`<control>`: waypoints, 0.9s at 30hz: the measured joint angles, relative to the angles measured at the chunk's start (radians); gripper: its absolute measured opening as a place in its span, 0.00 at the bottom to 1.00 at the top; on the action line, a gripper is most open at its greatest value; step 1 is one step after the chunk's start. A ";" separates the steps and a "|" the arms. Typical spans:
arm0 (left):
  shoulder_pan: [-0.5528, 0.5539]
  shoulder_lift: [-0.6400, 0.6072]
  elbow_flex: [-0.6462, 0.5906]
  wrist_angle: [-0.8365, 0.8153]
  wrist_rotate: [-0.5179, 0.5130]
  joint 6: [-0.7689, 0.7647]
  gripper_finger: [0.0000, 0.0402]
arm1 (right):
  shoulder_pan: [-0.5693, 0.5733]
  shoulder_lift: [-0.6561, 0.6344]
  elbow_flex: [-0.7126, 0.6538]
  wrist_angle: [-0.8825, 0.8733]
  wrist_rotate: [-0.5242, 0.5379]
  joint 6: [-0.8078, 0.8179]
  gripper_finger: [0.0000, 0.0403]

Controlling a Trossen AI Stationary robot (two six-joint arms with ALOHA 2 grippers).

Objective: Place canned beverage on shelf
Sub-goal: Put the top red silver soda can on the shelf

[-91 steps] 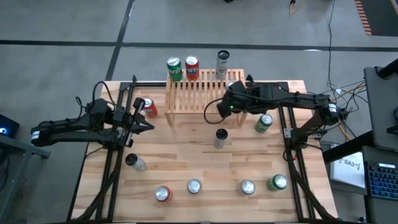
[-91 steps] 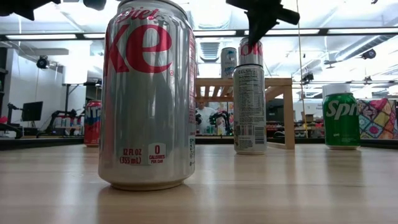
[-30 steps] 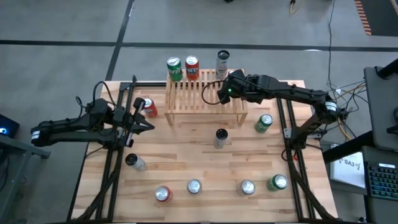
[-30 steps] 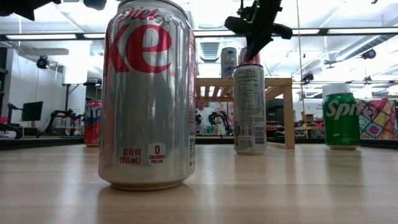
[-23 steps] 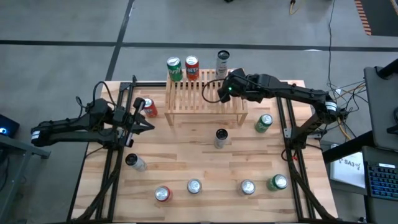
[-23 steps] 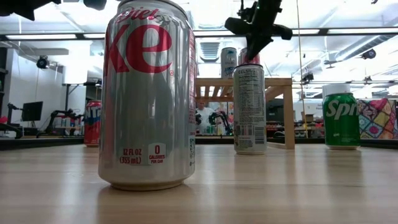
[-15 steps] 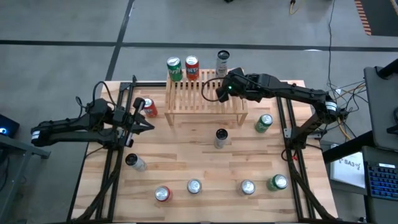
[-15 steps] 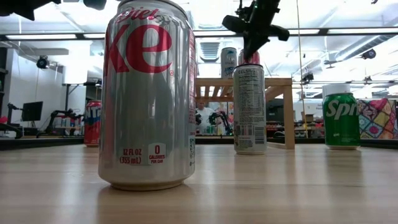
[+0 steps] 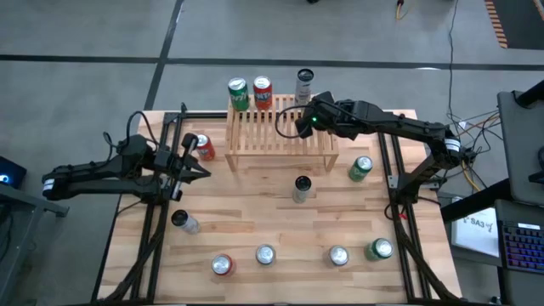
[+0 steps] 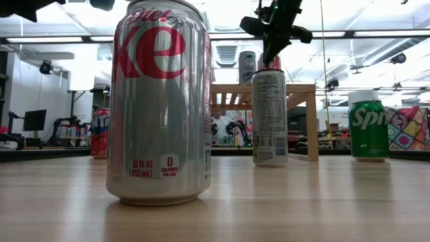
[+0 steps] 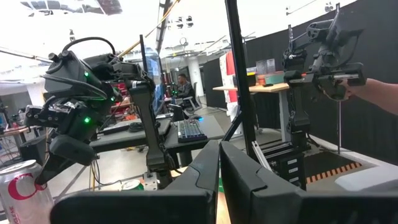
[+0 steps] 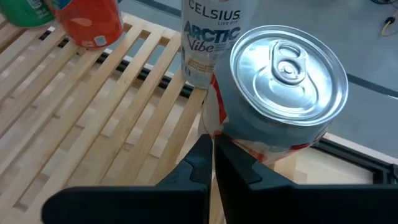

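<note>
The light-wood slatted shelf held four cans at its far edge; right gripper fingers closed together, left gripper likewise

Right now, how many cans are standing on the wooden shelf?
4. A green can and a red can at the far left of the shelf, a Celsius can farther right, and a silver-topped can beside it, under the right gripper.

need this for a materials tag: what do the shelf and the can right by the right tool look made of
The shelf looks like pale unfinished wood: thin parallel slats with visible grain and a matte surface. The can beside the right tool looks like aluminium: shiny brushed lid with a pull tab, and a red and white printed wall.
</note>
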 joint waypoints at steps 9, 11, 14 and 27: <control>0.000 -0.002 0.000 -0.004 0.000 0.003 0.00 | -0.018 0.003 0.000 0.000 0.017 -0.007 0.02; 0.000 -0.002 0.000 -0.004 0.000 0.004 0.00 | -0.022 0.003 0.000 0.000 0.017 -0.007 0.02; 0.000 -0.002 0.000 -0.004 0.000 0.004 0.00 | -0.022 0.002 0.000 -0.001 0.015 -0.006 0.02; 0.000 -0.001 0.000 -0.002 0.000 0.004 0.00 | -0.005 -0.002 0.005 -0.005 -0.043 0.016 0.02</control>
